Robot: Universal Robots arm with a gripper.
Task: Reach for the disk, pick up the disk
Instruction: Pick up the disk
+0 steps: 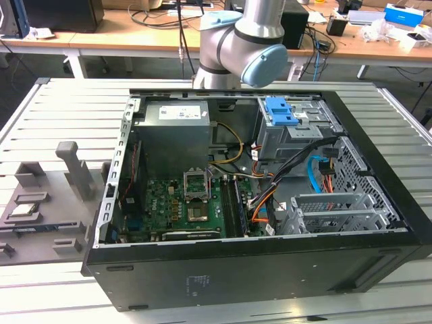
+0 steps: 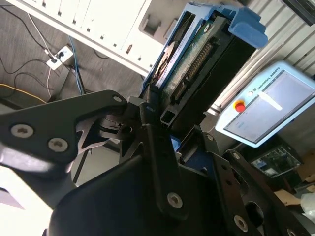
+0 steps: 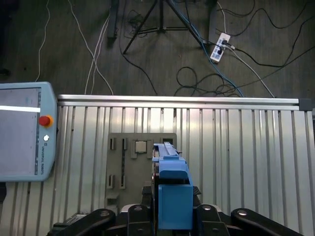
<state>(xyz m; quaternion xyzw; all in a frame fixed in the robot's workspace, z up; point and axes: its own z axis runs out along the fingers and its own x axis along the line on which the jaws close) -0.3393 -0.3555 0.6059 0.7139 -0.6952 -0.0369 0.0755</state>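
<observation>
The disk [image 2: 206, 54] is clamped in my gripper [image 2: 167, 118], held up in the air well above the table. In the second wrist view I see its green circuit-board side, its dark body and the bright blue bracket along its edge. In the first wrist view the disk [image 3: 173, 196] shows edge-on as a blue block standing up between the black fingers [image 3: 98, 219] of the gripper [image 3: 173, 219], high over the slatted table. The gripper is shut on the disk.
An open computer case [image 1: 256, 175] lies on the slatted aluminium table [image 1: 61, 115], with a blue clip [image 1: 280, 111] in its drive bay. A grey fixture plate [image 3: 123, 162] holding a small square chip [image 3: 142, 146] lies below the gripper. A teach pendant [image 3: 22, 130] sits beside it.
</observation>
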